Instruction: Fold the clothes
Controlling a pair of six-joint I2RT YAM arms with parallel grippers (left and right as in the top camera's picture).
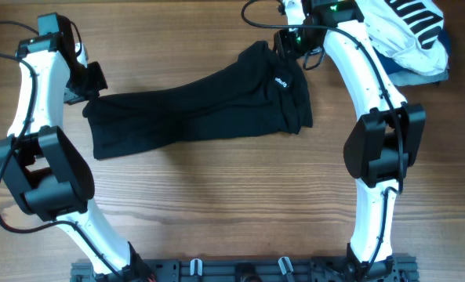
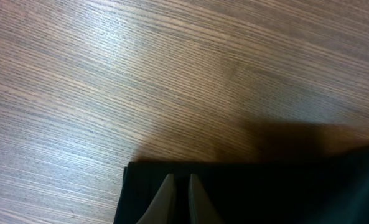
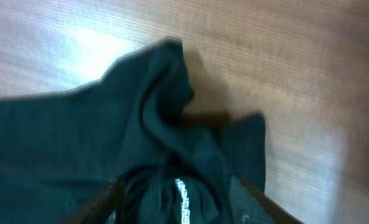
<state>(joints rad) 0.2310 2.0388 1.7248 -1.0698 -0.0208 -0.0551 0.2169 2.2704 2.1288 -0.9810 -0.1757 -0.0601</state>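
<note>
**A:** Where are the clothes to be found?

**B:** The clothes (image 1: 201,106) are laid as a long black band across the middle of the tabletop (image 1: 216,204), stretched between the two arms. The white label (image 1: 280,81) is seen toward the right end.

**A:** How is the fabric expected to handle?

**B:** It is judged light, soft and limp. Wrinkles and bunched folds are seen near the label, so no shape would be kept once it is lifted. Sagging and dragging are to be expected, and thin cloth may slip from a shallow pinch.

**A:** Where should hold be taken?

**B:** At corners and hems. The left end effector (image 2: 179,190) is drawn almost together at the left corner, apparently clamped on the edge. The right end effector (image 3: 178,190) is spread wide, straddling the bunched cloth beside the label, with nothing pinched. A single outer corner is judged a better hold there than the bunch, where several layers could be caught at once.
</note>
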